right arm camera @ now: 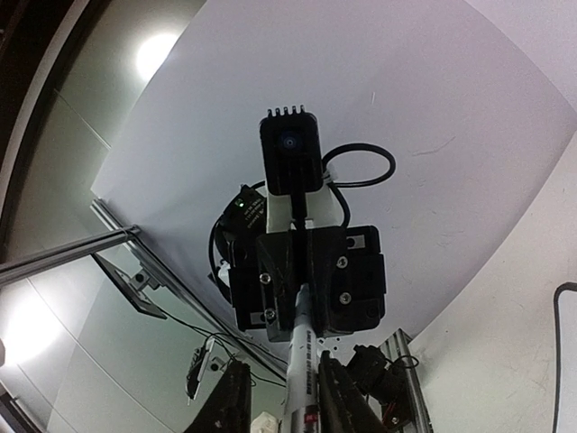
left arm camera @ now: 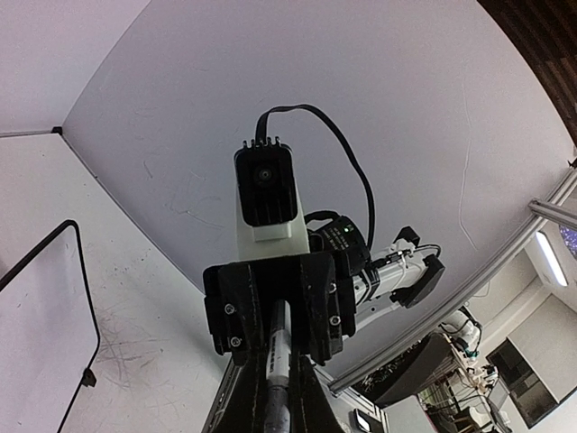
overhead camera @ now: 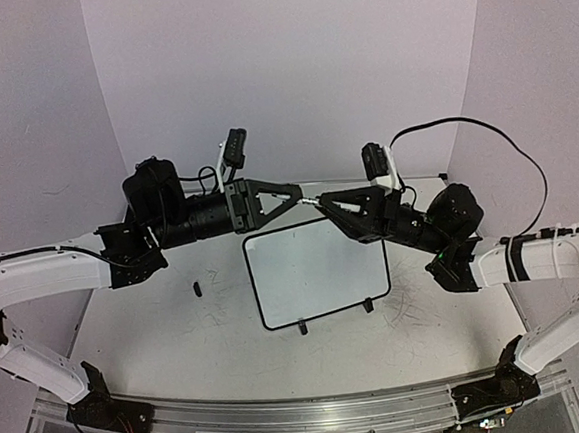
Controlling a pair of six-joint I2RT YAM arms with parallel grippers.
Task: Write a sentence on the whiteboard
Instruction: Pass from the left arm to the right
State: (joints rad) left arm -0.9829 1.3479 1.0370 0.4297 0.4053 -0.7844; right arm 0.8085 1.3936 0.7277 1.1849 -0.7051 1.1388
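Top external, nearest first: what lies in front of the arm bases?

The whiteboard (overhead camera: pixel 319 274) lies flat on the table (overhead camera: pixel 180 355), with its 2 black feet (overhead camera: pixel 301 327) on the near edge. Its face looks blank, and I see no words on it. A small black piece (overhead camera: pixel 198 288) sits on the table just left of it, too small to name.

And beyond the board?

The 2 grippers meet tip to tip, raised, about over the board's far edge. The left gripper (overhead camera: pixel 297 190) reaches in from the left and the right gripper (overhead camera: pixel 325 206) from the right. The marker (overhead camera: pixel 312 202) bridges them.

Which 1 has it?

In the left wrist view the marker runs tight between that arm's own fingers (left arm camera: pixel 242 410), so I judge the left clamped on it. In the right wrist view the marker passes between the right's fingers with a gap on 1 side. I cannot tell whether that gripper bites.

So what does the coming move turn on?

The marker's long axis. It lies roughly level, left to right, along the far edge. The board faces up, below both grippers and nearer the bases. Whichever arm writes would have to swing the marker toward upright, then bring it down and back toward the bases. Neither gripper is clearly nearer the board, though the right hangs a touch closer in this view. Which end carries the tip is hidden inside the fingers.
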